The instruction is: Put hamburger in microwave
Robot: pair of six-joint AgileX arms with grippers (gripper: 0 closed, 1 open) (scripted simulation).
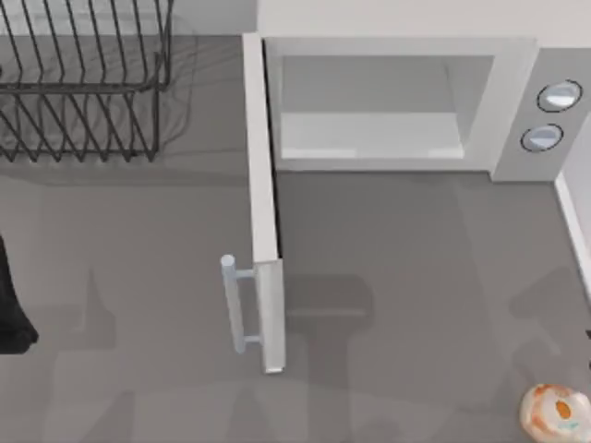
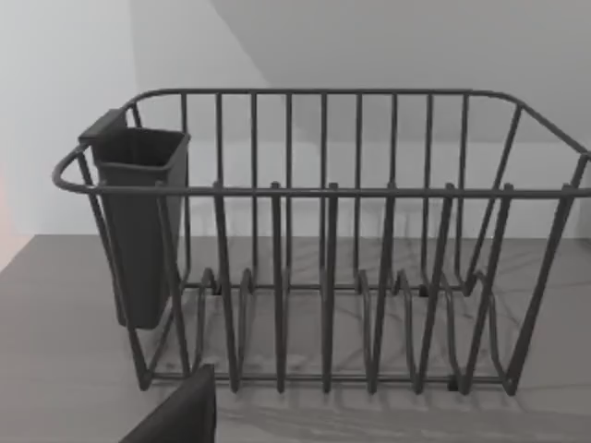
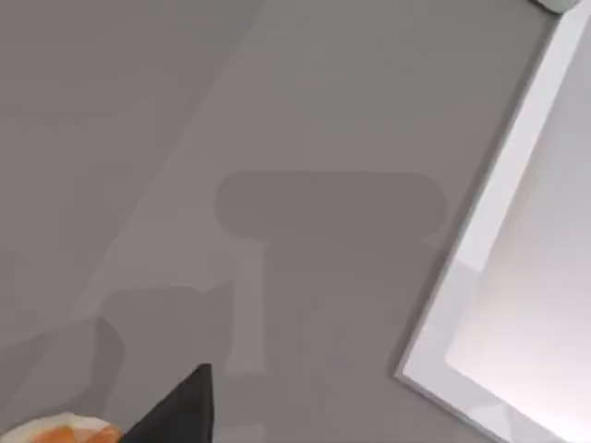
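The hamburger (image 1: 554, 411), a small cream lump with orange patches, lies on the table at the front right corner. The microwave (image 1: 397, 101) stands at the back, and its pale cavity is bare. Its door (image 1: 263, 212) is swung fully open toward the front, with the bar handle (image 1: 231, 305) on its left face. A dark part of my right gripper (image 3: 180, 411) shows in the right wrist view just beside the hamburger (image 3: 60, 432), low over the table. My left arm (image 1: 11, 309) sits at the table's left edge. A dark part of my left gripper (image 2: 175, 417) faces the rack.
A dark wire dish rack (image 1: 83, 83) stands at the back left, with a dark cutlery cup (image 2: 138, 221) hung on one end. The open door (image 3: 517, 231) splits the table's front into a left and a right area.
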